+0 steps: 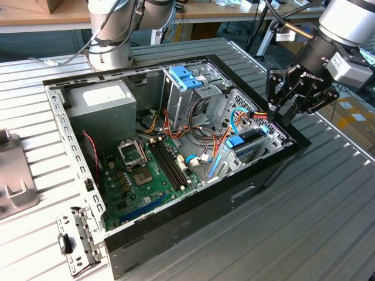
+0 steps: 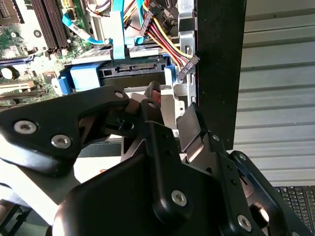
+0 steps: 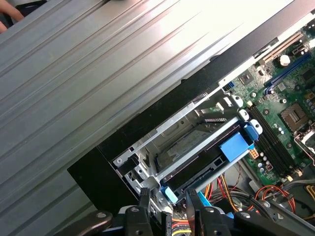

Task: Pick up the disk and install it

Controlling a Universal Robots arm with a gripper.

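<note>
disk (image 1: 246,142) sat low in the metal bay at the front corner of the open computer case (image 1: 193,216), blue tab (image 3: 235,145) turned toward the motherboard (image 1: 146,175). lay with its long axis along the case's front wall, in the first wrist view (image 3: 197,167). hung just above and outside that corner: end effector (image 1: 291,102), disk off to the side of its fingertips. fingers (image 3: 143,199) spread apart, pinching nothing. rested on a ribbed metal desk (image 1: 328,222).

Ribbed grey metal table (image 1: 328,222) — wooden bench (image 1: 35,17) behind.
</note>
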